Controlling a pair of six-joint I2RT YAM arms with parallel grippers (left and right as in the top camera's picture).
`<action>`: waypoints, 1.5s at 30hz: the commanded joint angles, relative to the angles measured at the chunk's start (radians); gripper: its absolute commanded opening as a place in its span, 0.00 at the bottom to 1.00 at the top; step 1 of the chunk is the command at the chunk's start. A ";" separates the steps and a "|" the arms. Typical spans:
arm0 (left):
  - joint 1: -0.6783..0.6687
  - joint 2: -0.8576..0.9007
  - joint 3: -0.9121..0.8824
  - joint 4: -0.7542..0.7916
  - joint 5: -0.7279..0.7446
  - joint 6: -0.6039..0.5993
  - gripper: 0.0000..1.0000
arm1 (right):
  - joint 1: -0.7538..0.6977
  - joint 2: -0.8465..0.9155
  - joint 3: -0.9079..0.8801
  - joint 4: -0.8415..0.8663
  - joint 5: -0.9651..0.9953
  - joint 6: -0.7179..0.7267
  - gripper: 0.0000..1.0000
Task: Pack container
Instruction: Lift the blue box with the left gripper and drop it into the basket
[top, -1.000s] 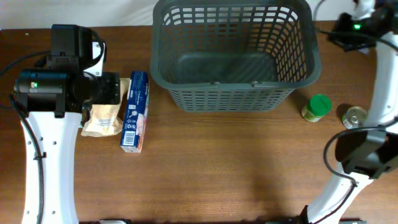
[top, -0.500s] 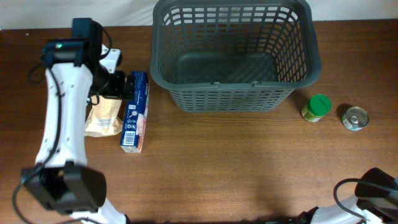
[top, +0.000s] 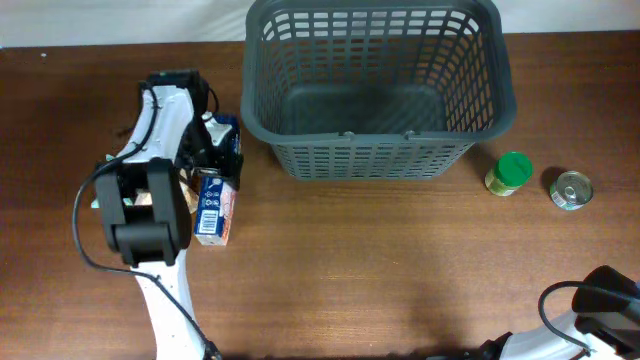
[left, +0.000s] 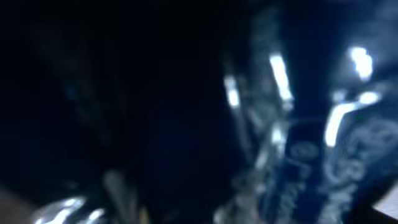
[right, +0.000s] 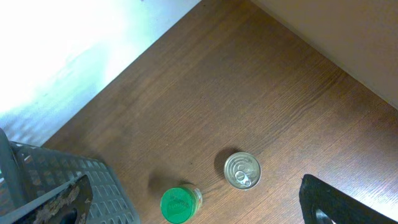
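Two arms work the table (top: 380, 280). From overhead, the basket (top: 370, 160) sits at 12 o'clock, upright, its far rim cut off by the picture's edge. At its 8 o'clock lies a blue box (top: 210, 208), just beside the near left corner but apart from it. The left arm (top: 165, 115) rises from the 6 o'clock edge, reaches up past the box and folds back. The left gripper (top: 213, 150) is down on the box's far end; whether it is clenched we cannot tell. At the basket's 4 o'clock stand a green-lidded jar (top: 512, 172) and a can (top: 571, 189), near each other, not touching. Bare wood spans the whole near half between box and jar. The right arm (top: 605, 300) shows only at 5 o'clock.

The left wrist view is dark blur; the box's (left: 323, 155) glossy blue face fills 3 o'clock.

In the right wrist view, the right gripper (right: 199, 200) is spread wide, grasping nothing. The jar (right: 177, 205) is at 6 o'clock, the can (right: 242, 171) beside it, the basket (right: 106, 186) corner at 8 o'clock. The table (right: 236, 81) edge runs diagonally at 2 o'clock.
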 joint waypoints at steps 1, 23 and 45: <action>-0.018 0.071 0.006 0.018 0.002 -0.027 0.77 | -0.003 0.007 0.002 0.000 0.005 0.005 0.99; -0.059 -0.010 1.246 -0.050 -0.003 0.154 0.02 | -0.003 0.007 0.002 0.000 0.005 0.005 0.99; -0.501 0.217 0.926 0.279 0.073 0.992 0.02 | -0.003 0.007 0.002 0.000 0.005 0.005 0.99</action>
